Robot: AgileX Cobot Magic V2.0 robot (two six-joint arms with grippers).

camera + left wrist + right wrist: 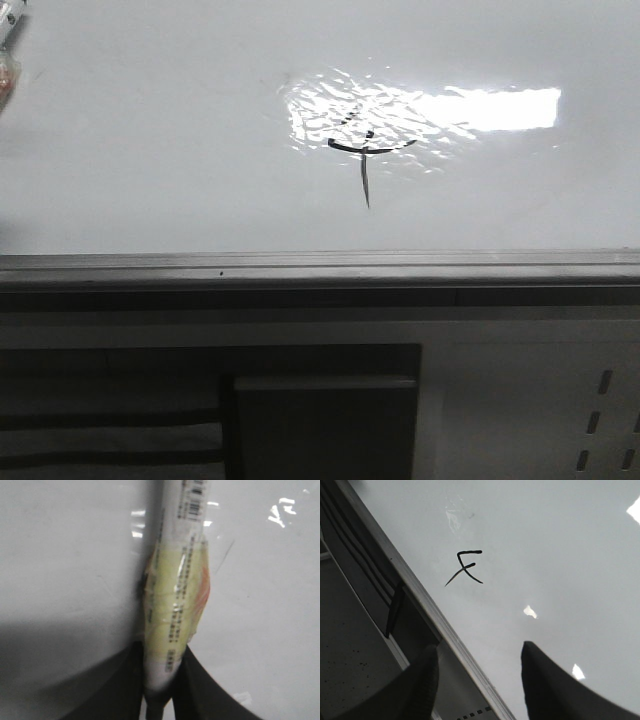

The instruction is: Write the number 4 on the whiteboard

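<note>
whiteboard [150,150] | number 4 [366,150] inked within rippled glare | grey edge rail [300,268] below

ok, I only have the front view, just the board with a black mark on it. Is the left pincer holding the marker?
Observer: Yes. The left pincer is shut on the marker, whose barrel is wrapped in yellowish tape.
Operator: Tip on the board?
Observer: Can't tell; the tip runs out of the left wrist view.
Operator: Right arm?
Observer: The right pincer is open and empty, near the whiteboard edge rail, apart from the figure.
</note>
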